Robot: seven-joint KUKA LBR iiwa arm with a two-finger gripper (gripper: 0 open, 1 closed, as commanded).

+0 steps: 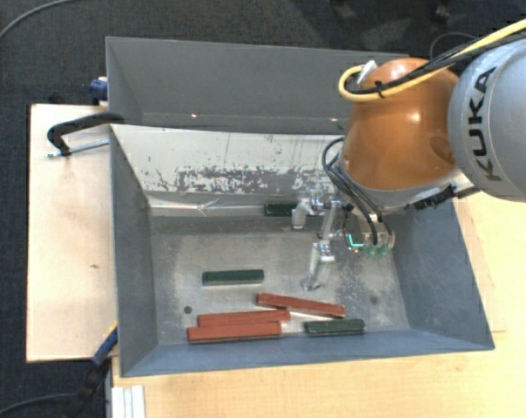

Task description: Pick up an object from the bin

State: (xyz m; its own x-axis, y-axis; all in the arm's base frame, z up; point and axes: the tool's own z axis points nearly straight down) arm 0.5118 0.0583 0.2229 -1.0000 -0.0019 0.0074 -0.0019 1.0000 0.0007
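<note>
My gripper (pixel 312 244) hangs over the middle right of the bin floor, open, with nothing between its fingers. One fingertip (pixel 313 277) points down just above a thin red-brown bar (pixel 300 304). The other fingertip (pixel 303 213) is beside the right end of a dark green bar (pixel 278 208) that lies along the foot of the back wall. Another dark green bar (pixel 232 277) lies flat to the left of the gripper, apart from it.
Near the front wall lie two red-brown bars side by side and a short dark green bar (pixel 334 326), close to the thin red-brown bar. The arm's orange cover and cables hang over the bin's back right corner.
</note>
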